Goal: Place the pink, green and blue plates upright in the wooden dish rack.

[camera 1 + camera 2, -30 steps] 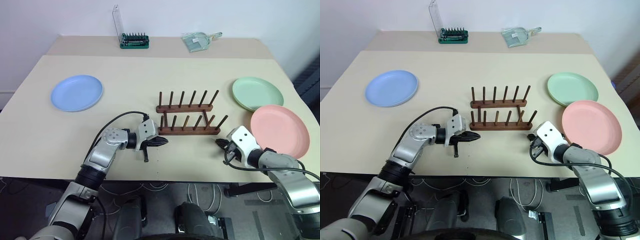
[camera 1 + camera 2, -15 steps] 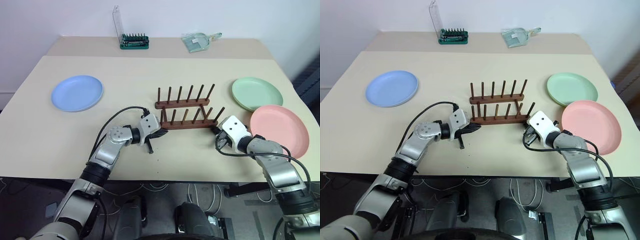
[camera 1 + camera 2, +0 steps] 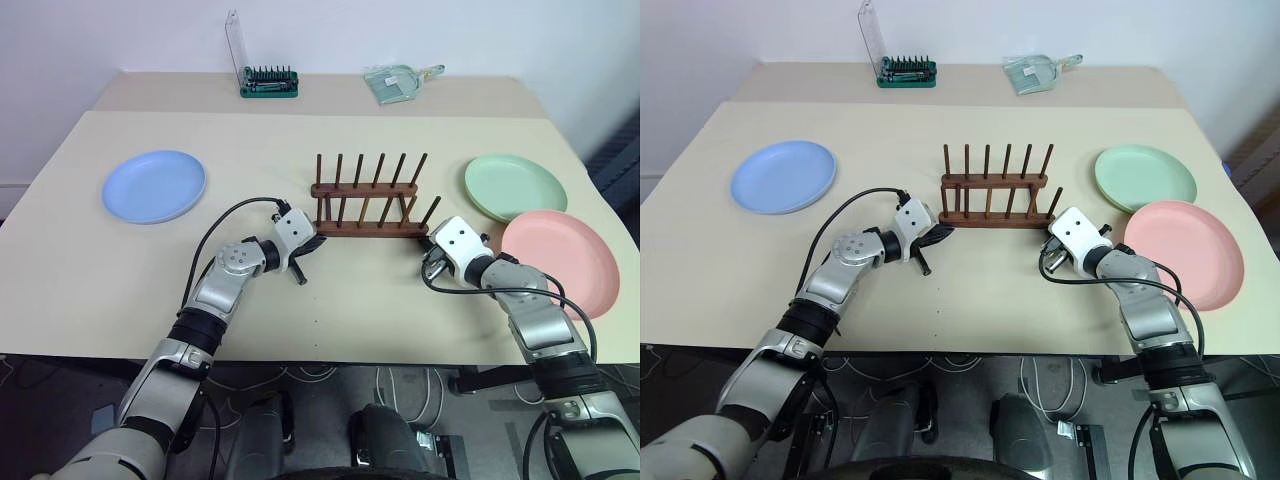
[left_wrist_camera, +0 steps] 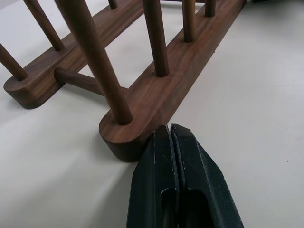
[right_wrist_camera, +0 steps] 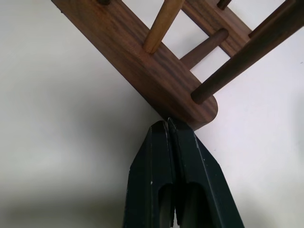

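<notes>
Two arms were stretched forward over the bench (image 3: 120, 290), converging on the wooden dish rack (image 3: 366, 208) from either side. The left end effector (image 4: 170, 135) was angled inward and slightly downward, its black fingers pressed fully together with nothing between them; its tip was set against the rounded end of the rack's near rail. The right end effector (image 5: 168, 127) was likewise angled inward, fingers closed flat on each other and empty, its tip touching the opposite end of that same rail. The rack was thus bracketed between the two tips, standing on its base with its pegs upright and no plate in it.

Well out beyond the left end effector, the blue plate (image 3: 154, 186) was lying flat on the bench. Just outside the right end effector, the pink plate (image 3: 559, 262) was lying flat, with the green plate (image 3: 515, 187) behind it, their rims seeming to overlap. Far behind the rack, at the back edge of the bench, a green screwdriver-bit holder (image 3: 268, 82) and a small clear packet (image 3: 395, 82) were seen.
</notes>
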Available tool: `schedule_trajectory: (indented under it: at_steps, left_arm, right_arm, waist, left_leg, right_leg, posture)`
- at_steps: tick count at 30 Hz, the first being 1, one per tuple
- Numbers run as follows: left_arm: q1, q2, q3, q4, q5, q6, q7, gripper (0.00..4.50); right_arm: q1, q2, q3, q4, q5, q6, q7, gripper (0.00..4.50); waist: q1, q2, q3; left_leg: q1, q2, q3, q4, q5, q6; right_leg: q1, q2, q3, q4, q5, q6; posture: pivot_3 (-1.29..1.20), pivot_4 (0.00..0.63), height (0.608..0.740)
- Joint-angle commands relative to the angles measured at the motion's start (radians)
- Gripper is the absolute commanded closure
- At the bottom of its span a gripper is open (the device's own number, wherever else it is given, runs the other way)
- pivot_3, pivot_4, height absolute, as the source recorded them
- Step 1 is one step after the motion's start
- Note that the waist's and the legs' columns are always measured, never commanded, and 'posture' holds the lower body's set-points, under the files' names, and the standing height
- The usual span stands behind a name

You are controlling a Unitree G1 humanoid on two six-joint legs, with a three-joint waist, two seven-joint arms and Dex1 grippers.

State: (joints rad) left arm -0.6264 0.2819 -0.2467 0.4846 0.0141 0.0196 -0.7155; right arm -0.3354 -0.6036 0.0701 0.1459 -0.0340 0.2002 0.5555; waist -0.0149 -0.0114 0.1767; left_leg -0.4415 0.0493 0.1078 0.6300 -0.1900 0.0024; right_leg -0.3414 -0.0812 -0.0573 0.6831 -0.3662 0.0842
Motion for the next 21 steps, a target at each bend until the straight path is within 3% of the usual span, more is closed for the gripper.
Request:
schedule_trajectory:
  at_steps: [1,6,7,9,12,16,21]
  left_arm:
    - [0.004,0.009,0.012,0.007,0.012,-0.002,0.007,4.5]
    - [0.034,0.025,0.012,-0.056,-0.021,-0.001,-0.053,4.5]
    - [0.05,0.032,0.015,-0.092,-0.043,-0.001,-0.084,4.5]
    - [0.083,0.044,0.025,-0.169,-0.101,0.01,-0.15,4.5]
    - [0.129,0.058,0.036,-0.285,-0.202,0.056,-0.256,4.5]
    - [0.156,0.075,0.022,-0.358,-0.276,0.099,-0.369,4.5]
    - [0.139,0.068,0.008,-0.371,-0.289,0.124,-0.422,4.5]
  right_arm:
    - [-0.015,-0.001,-0.022,-0.017,-0.004,-0.024,-0.008,4.45]
    - [0.068,-0.061,-0.081,-0.186,0.041,0.026,0.047,4.45]
    - [0.096,-0.077,-0.114,-0.249,0.07,0.065,0.062,4.24]
    - [0.153,-0.105,-0.198,-0.371,0.135,0.15,0.085,3.58]
    - [0.261,-0.151,-0.349,-0.545,0.215,0.29,0.107,2.17]
    - [0.376,-0.182,-0.463,-0.608,0.211,0.384,0.083,0.08]
    - [0.476,-0.157,-0.508,-0.61,0.204,0.468,0.044,0.08]
  waist:
    - [0.0,0.0,0.0]
    - [0.002,0.0,0.0]
    - [0.002,0.0,0.0]
    - [0.002,0.0,0.0]
    - [0.007,0.001,0.0]
    - [0.004,0.0,0.0]
    - [-0.001,0.001,0.0]
  left_leg:
    - [0.0,0.0,0.0,0.0,0.0,0.0]
    - [-0.001,0.0,0.0,-0.001,0.0,0.0]
    - [-0.001,0.0,0.0,-0.001,0.0,0.0]
    - [-0.001,0.0,0.0,-0.001,0.0,0.0]
    - [-0.002,0.0,0.0,-0.001,0.0,0.0]
    - [-0.001,0.0,-0.001,-0.001,-0.001,0.001]
    - [0.0,0.0,-0.001,-0.002,-0.003,0.004]
  right_leg:
    - [0.0,0.0,0.0,0.0,0.0,0.0]
    - [-0.001,0.0,0.0,0.0,0.0,0.0]
    - [-0.001,0.0,0.0,0.0,0.0,0.0]
    - [-0.001,-0.001,0.0,-0.001,0.0,0.0]
    - [-0.001,-0.002,0.0,-0.002,0.0,0.0]
    - [0.0,-0.002,0.0,-0.002,0.0,0.0]
    - [0.0,-0.001,0.0,-0.002,0.0,0.0]
  posture:
    - [0.0,0.15,0.732]
    - [0.0,0.15,0.732]
    - [0.0,0.15,0.732]
    - [0.0,0.15,0.732]
    - [0.0,0.15,0.732]
    - [0.0,0.15,0.732]
    - [0.0,0.15,0.732]
